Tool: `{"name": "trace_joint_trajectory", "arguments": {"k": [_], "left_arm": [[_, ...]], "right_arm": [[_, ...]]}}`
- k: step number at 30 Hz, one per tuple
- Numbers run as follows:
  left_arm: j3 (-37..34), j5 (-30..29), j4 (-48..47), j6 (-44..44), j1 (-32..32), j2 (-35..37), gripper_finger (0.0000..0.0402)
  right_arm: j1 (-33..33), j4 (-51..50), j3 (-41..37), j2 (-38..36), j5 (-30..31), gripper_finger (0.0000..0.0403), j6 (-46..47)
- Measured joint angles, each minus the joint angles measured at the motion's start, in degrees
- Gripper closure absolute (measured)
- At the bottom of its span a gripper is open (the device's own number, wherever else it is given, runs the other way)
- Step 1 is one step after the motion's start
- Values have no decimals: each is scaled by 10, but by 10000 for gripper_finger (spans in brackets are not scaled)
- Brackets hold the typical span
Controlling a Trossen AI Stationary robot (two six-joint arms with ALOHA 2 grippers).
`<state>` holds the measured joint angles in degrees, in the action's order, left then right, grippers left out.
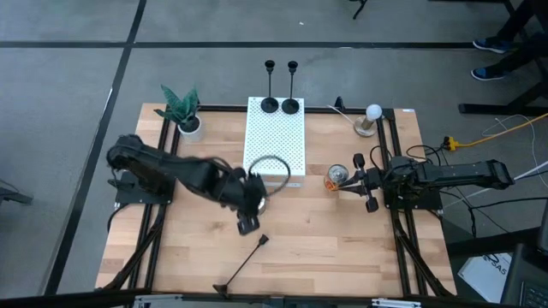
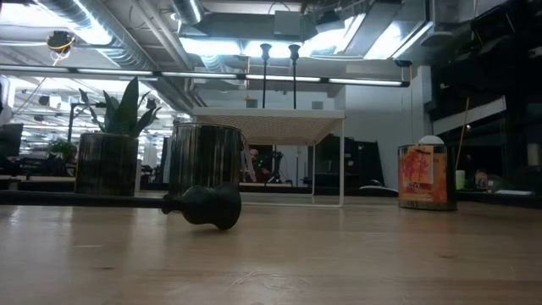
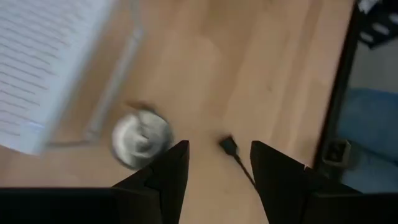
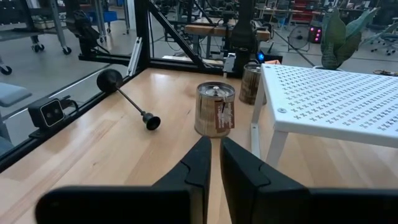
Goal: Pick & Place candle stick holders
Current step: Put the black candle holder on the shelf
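Two slim black candle stick holders (image 1: pixel 270 103) (image 1: pixel 291 103) stand upright on their round bases at the far edge of a white perforated stand (image 1: pixel 276 141); their tops show in the low view (image 2: pixel 265 51). A third holder (image 1: pixel 242 265) lies on its side on the wood near the front edge, its cup end (image 3: pixel 229 146) toward the stand. My left gripper (image 1: pixel 249 226) hovers open above the table, just on the stand side of that cup end, which shows beyond its fingertips (image 3: pixel 214 165). My right gripper (image 1: pixel 345 181) is shut beside a labelled silver tin (image 4: pixel 214 109), apart from it.
A second silver tin (image 1: pixel 268 171) stands at the stand's near edge, close to my left gripper. A potted plant (image 1: pixel 182 111) is at the far left, a white bulb on a wooden base (image 1: pixel 371 118) at the far right. Mostly bare wood lies between the stand and the front edge.
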<state>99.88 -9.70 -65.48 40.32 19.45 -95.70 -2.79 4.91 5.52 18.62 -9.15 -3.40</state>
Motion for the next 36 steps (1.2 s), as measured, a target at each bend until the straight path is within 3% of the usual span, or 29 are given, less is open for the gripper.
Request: {"name": "trace_joint_trajectory", "arguments": {"k": [10, 20, 25, 36], "left_arm": [[0, 41, 14, 46, 61, -102, 233], [0, 148, 12, 252, 86, -197, 233], [0, 184, 12, 265, 72, -239, 233], [0, 185, 51, 264, 65, -273, 243]], "right_arm": [[0, 0, 0, 0, 1, 364, 0], [0, 0, 0, 0, 1, 363, 0], [0, 0, 0, 0, 1, 363, 0], [0, 0, 0, 0, 1, 363, 0]]}}
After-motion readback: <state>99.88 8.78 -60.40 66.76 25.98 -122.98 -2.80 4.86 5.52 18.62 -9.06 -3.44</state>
